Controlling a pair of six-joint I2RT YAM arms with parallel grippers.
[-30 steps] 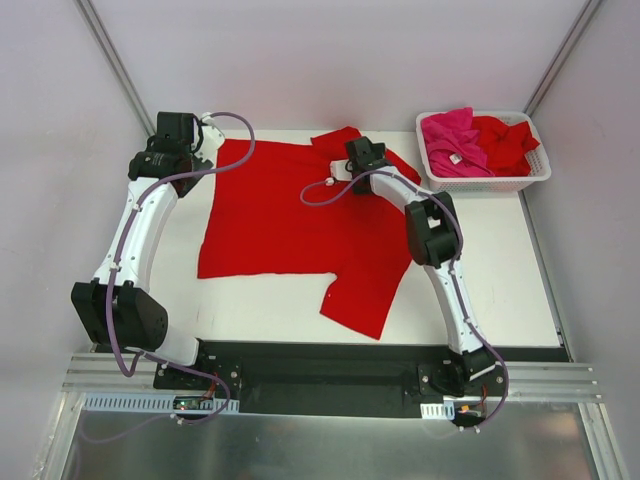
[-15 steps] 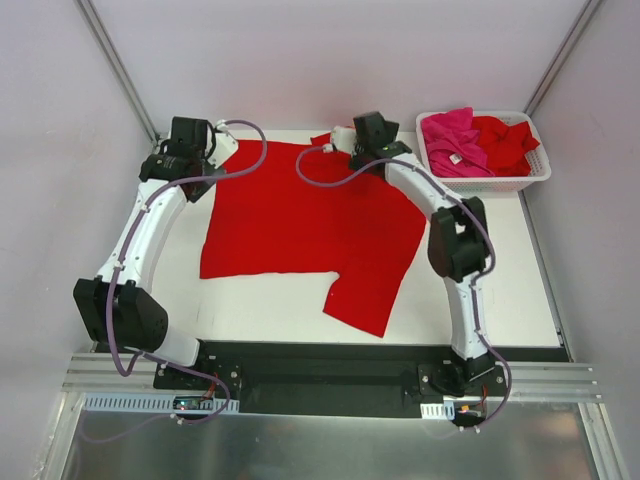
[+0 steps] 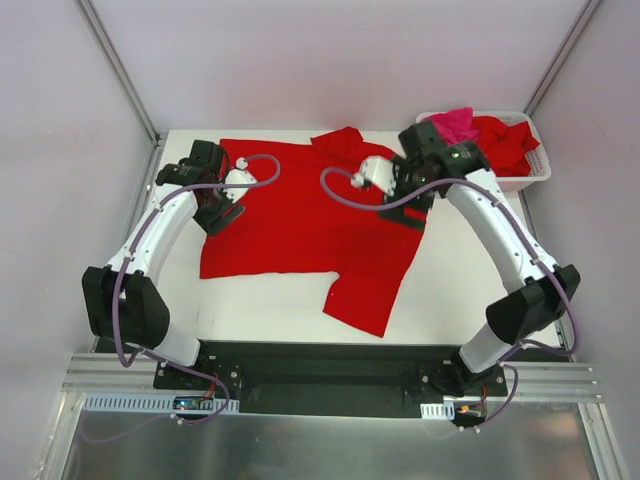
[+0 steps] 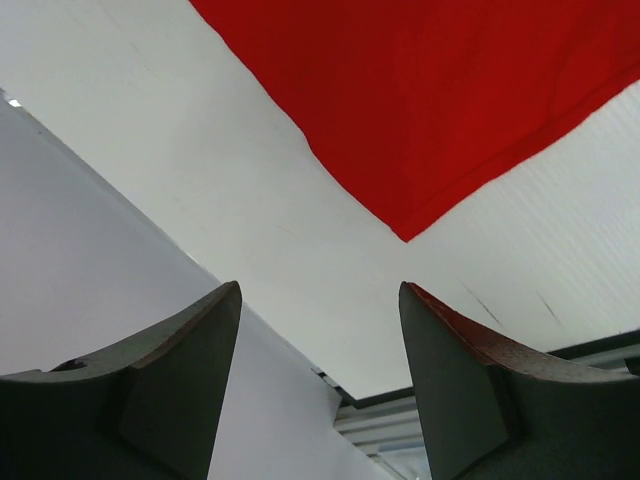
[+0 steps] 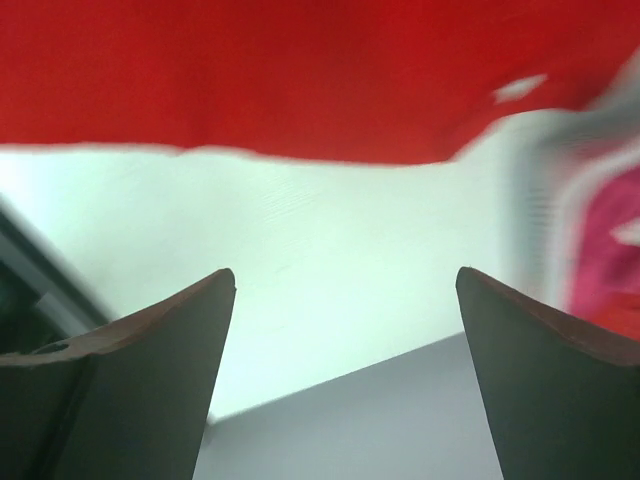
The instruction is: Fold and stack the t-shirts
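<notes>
A bright red t-shirt (image 3: 300,225) lies spread out over the middle of the white table, one sleeve reaching toward the near edge. My left gripper (image 3: 220,212) hovers over its left edge, open and empty; in the left wrist view a corner of the red cloth (image 4: 450,100) lies beyond the open gripper (image 4: 320,292). My right gripper (image 3: 410,208) hangs above the shirt's collar, also open and empty. Its wrist view shows red cloth (image 5: 300,70) across the top, past the wide-apart gripper (image 5: 345,275). More t-shirts, one magenta-pink (image 3: 455,125) and one red (image 3: 507,140), sit crumpled in the basket.
A white slotted basket (image 3: 535,175) stands at the back right corner, partly hidden by the right arm. Grey walls close in the table on the left, back and right. The black base rail (image 3: 320,365) runs along the near edge.
Both grippers have left the shirt's far edge. The left one moved nearer and rightward over the left edge. The right arm swung out to the right, its gripper now above the collar.
</notes>
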